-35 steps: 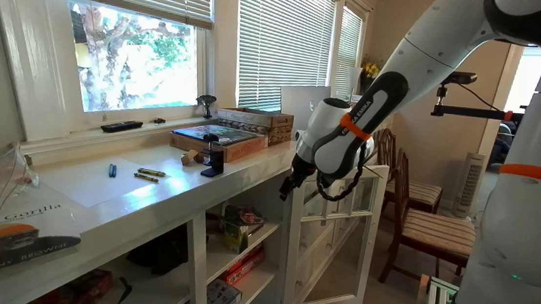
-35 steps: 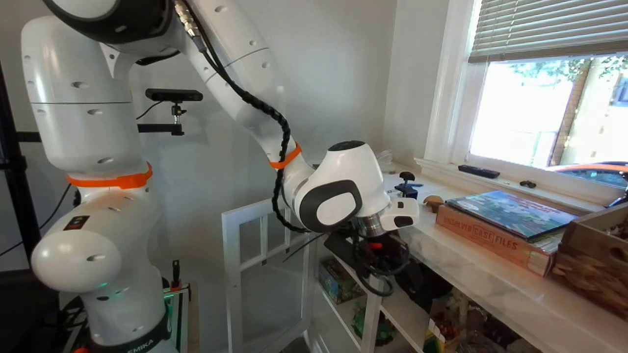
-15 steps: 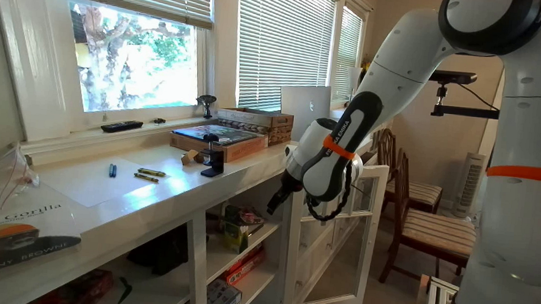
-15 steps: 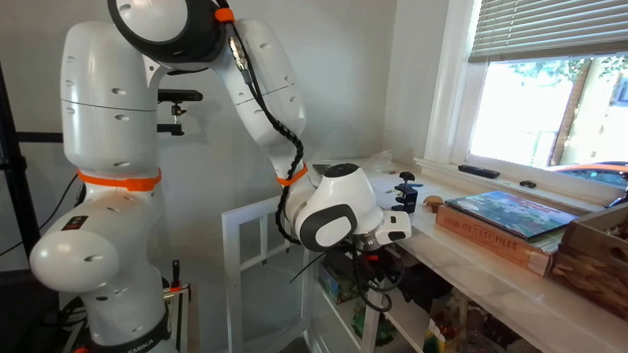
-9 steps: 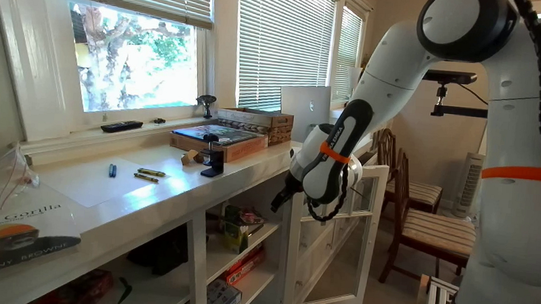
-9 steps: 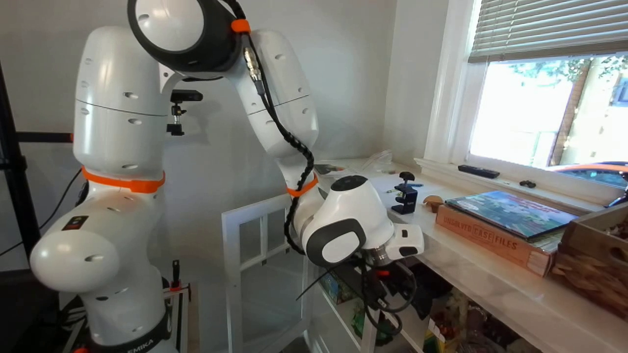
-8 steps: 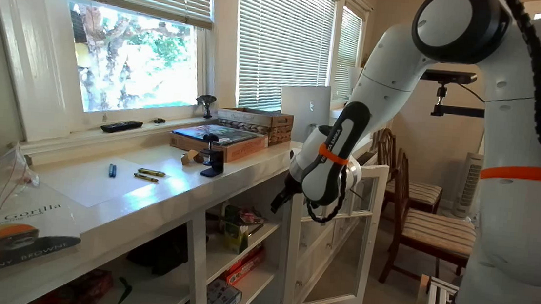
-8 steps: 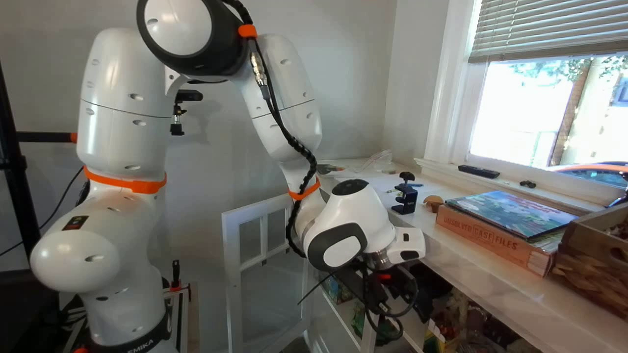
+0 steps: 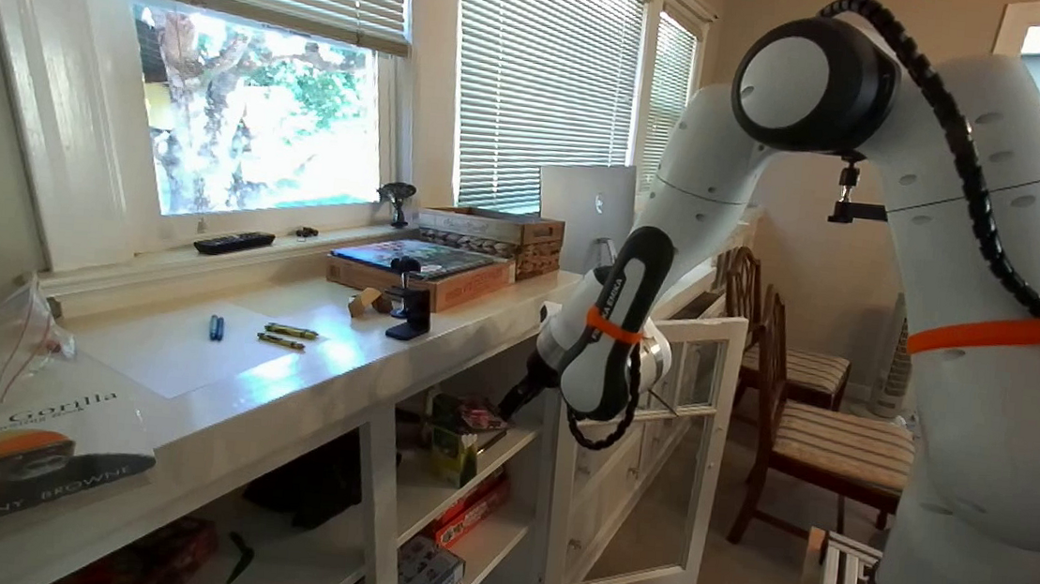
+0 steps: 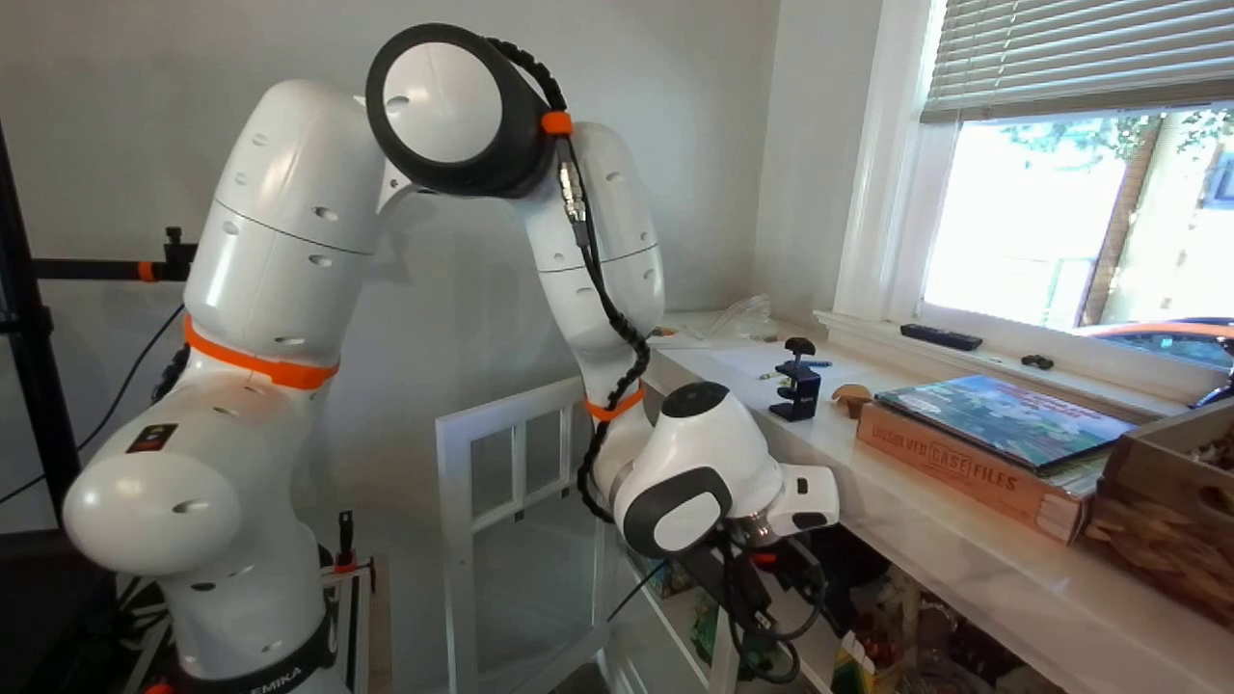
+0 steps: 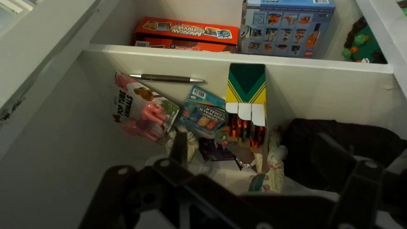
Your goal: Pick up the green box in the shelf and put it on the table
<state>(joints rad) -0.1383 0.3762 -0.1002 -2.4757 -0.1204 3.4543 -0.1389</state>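
The green box [image 11: 246, 84] is a green and yellow carton of crayons with an open top. It stands on a tier of the white shelf [image 9: 379, 477], and shows in both exterior views [image 9: 454, 456] [image 10: 850, 667]. My gripper [image 11: 252, 138] is open and empty; its dark fingers [image 11: 179, 148] are wide apart, with the box's crayon end between them in the wrist view, apart from both. In an exterior view the gripper [image 9: 510, 406] points down-left at the shelf opening, to the right of the box. The table is the white counter [image 9: 500, 307] above.
A pen [image 11: 168, 78], a pink toy pack [image 11: 143, 108], a chalk box [image 11: 203, 113] and a black cloth [image 11: 343, 149] lie around the box. The shelf's glass door [image 9: 639, 491] stands open beside the arm. A black clamp [image 9: 410, 306] and a brown box [image 9: 427, 279] sit on the counter.
The arm has come forward and lower, and the gripper has moved down and closer to the shelf opening and the green box. The shelf's contents have not moved.
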